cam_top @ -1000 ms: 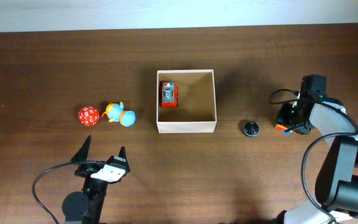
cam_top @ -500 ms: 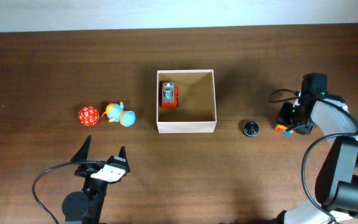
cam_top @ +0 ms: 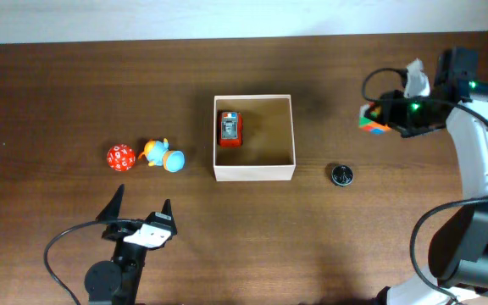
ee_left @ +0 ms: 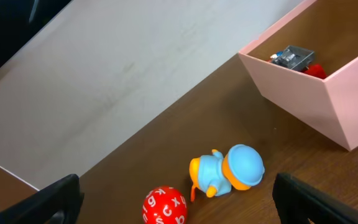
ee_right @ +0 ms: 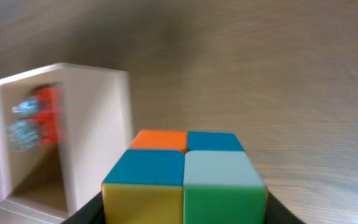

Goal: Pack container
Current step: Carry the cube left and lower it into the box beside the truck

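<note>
The container [cam_top: 253, 173], a square open box with white walls and a tan inside, stands mid-table and holds a red toy car [cam_top: 229, 128]. It also shows in the left wrist view [ee_left: 316, 106] and the right wrist view [ee_right: 92, 118]. My right gripper [cam_top: 381, 118] is shut on a multicoloured cube [cam_top: 371, 117], held above the table to the right of the container; the cube shows at the bottom middle of the right wrist view [ee_right: 185, 177]. My left gripper [cam_top: 139, 219] is open and empty near the front edge, below a red ball [cam_top: 119, 158] and a blue-and-orange duck toy [cam_top: 164, 156].
A small round black object [cam_top: 341, 175] lies on the table right of the container. The red ball [ee_left: 165, 206] and the duck toy [ee_left: 229, 171] lie between my left fingers in the left wrist view. A pale wall runs behind the table's far edge.
My right gripper has lifted the multicoloured cube off the table and moved it up and leftward, toward the container. The left arm has not moved.
</note>
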Action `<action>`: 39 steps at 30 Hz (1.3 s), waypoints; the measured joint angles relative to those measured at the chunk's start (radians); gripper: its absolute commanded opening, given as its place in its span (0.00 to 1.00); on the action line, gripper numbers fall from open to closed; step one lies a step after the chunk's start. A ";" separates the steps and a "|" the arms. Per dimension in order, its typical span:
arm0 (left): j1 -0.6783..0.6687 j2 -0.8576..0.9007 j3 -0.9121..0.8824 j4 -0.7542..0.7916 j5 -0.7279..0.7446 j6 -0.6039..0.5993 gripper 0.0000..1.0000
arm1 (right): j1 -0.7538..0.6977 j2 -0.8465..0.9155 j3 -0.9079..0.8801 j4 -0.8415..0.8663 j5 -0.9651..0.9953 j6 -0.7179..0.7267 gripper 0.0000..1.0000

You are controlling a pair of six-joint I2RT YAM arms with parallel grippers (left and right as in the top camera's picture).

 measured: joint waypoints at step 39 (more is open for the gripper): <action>0.000 0.000 0.000 0.000 0.000 0.000 0.99 | 0.753 0.247 0.075 0.253 0.706 0.275 0.47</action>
